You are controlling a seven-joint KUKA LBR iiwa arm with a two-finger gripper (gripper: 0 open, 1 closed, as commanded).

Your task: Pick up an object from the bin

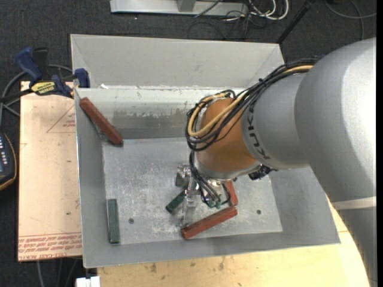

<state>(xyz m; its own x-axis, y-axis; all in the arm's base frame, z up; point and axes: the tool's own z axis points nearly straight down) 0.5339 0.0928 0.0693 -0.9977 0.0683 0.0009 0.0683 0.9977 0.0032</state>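
Observation:
My gripper [189, 191] is low over the bin floor, near the middle, under the orange wrist cover. A small dark green block [175, 204] lies tilted just to its lower left, touching or nearly touching it. A long red-brown bar [209, 223] lies slanted on the floor directly below the gripper. A shorter red-brown piece [230, 194] sits at its right side, partly hidden by cables.
Another red-brown bar [100, 121] leans in the bin's back left corner. A dark green bar [112, 221] lies flat near the front left wall. The arm and its cables cover the bin's right half.

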